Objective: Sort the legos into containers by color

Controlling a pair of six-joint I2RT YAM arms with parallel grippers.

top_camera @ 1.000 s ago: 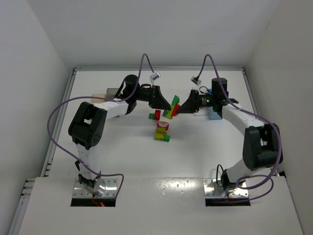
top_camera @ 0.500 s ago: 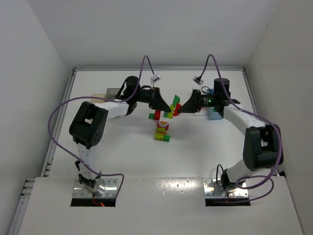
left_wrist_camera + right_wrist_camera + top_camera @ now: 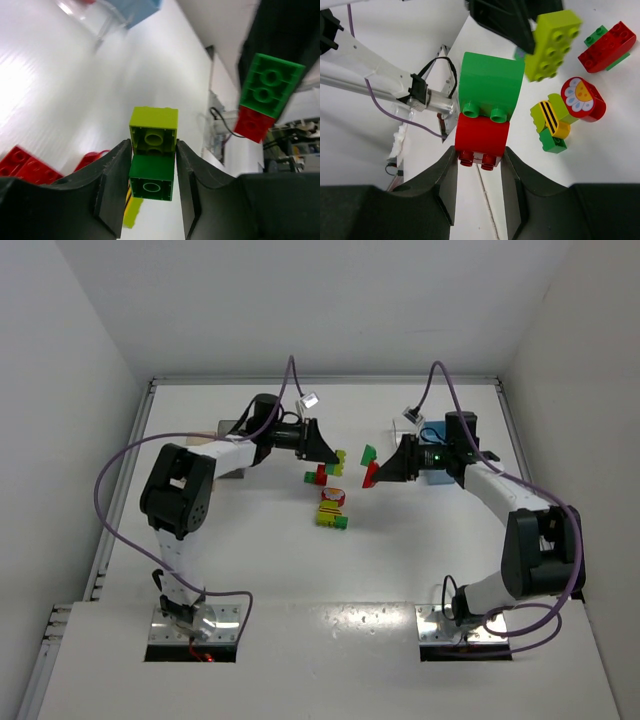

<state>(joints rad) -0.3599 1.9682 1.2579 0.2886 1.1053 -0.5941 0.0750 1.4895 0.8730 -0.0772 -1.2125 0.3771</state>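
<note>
From above, the left pincer (image 3: 333, 454) is closed on a lime-and-green pair (image 3: 340, 456) of legos, held off the worktop (image 3: 250, 540). Facing it, the right pincer (image 3: 375, 468) is clamped on a green-and-red pair (image 3: 370, 465). The two pairs are near each other but apart. Below them on the worktop lie a red brick (image 3: 320, 476) with a bit of green on it and, nearer the arm bases, a multicoloured cluster (image 3: 332, 510). A dark bin (image 3: 228, 426) shows partly behind the left arm. How the fingers sit on the bricks is too small to read here.

The left wrist view shows it. Both fingers (image 3: 112, 185) press the sides of the dark green brick, and the lime one sits stacked on it, just clear of the tips. The green-and-red pair hangs at upper right, blurred. A corner of a light blue bin (image 3: 140, 7) shows at the top edge. Red pieces lie on the worktop at lower left.

The right wrist view gives the opposite grip. The fingers (image 3: 447, 185) close on the red brick, with the green one studded onto it beyond the tips. Only this view resolves the cluster: a round red piece with a flower print and a yellow-green piece with black stripes. The red brick lies at upper right.
</note>
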